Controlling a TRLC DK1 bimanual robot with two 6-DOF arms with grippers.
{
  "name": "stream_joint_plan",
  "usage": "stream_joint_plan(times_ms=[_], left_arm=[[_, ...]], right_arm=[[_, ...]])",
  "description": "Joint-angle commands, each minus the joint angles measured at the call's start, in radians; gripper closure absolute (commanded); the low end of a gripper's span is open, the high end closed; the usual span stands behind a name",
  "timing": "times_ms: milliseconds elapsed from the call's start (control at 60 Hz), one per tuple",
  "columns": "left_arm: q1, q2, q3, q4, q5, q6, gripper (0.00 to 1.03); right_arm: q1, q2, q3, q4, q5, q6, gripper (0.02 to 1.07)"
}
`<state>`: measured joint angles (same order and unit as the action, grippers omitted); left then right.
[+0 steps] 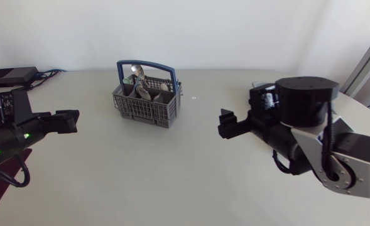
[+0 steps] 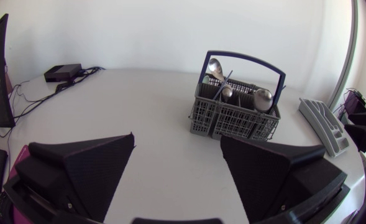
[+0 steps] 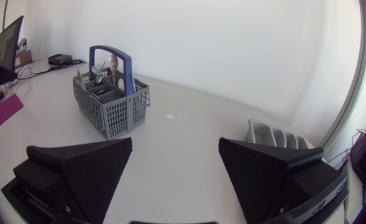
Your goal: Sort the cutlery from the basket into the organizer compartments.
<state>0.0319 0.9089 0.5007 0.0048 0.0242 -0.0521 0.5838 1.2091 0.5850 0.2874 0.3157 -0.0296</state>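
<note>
Both jaws parted, spoons (image 1: 139,81) half-hidden in basket (image 1: 144,110), organizer (image 3: 271,133) partly hidden

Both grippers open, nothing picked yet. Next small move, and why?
Probably swing the right gripper toward the basket and over the spoon that stands bowl-up in it. It and the left gripper are open and clear of the basket. The organizer lies close ahead of the right gripper, so that arm likely has the shorter carry.
</note>
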Motion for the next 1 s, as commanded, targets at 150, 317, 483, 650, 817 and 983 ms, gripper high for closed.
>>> stream_joint_plan(times_ms=[150,317,483,650,817,983], left_arm=[[0.030,0.232,0.154,-0.032,0.042,0.090,0.07],[0.037,0.387,0.248,-0.088,0.083,0.317,0.07],[0.054,0.443,0.269,-0.080,0.122,0.357,0.07],[0.094,0.504,0.289,-0.043,0.264,0.357,0.07],[0.094,0.567,0.288,0.011,0.281,0.357,0.08],[0.091,0.570,0.272,0.044,0.289,0.356,0.08]], right_arm=[[0.028,0.244,0.222,-0.119,0.008,-0.010,0.07],[0.028,0.368,0.377,-0.215,-0.078,-0.012,0.07],[0.044,0.472,0.527,-0.330,-0.092,-0.087,0.10],[0.063,0.546,0.598,-0.337,-0.101,-0.168,0.15],[0.034,0.606,0.667,-0.255,-0.202,-0.193,0.31],[-0.019,0.652,0.771,-0.251,-0.283,-0.196,0.31]])
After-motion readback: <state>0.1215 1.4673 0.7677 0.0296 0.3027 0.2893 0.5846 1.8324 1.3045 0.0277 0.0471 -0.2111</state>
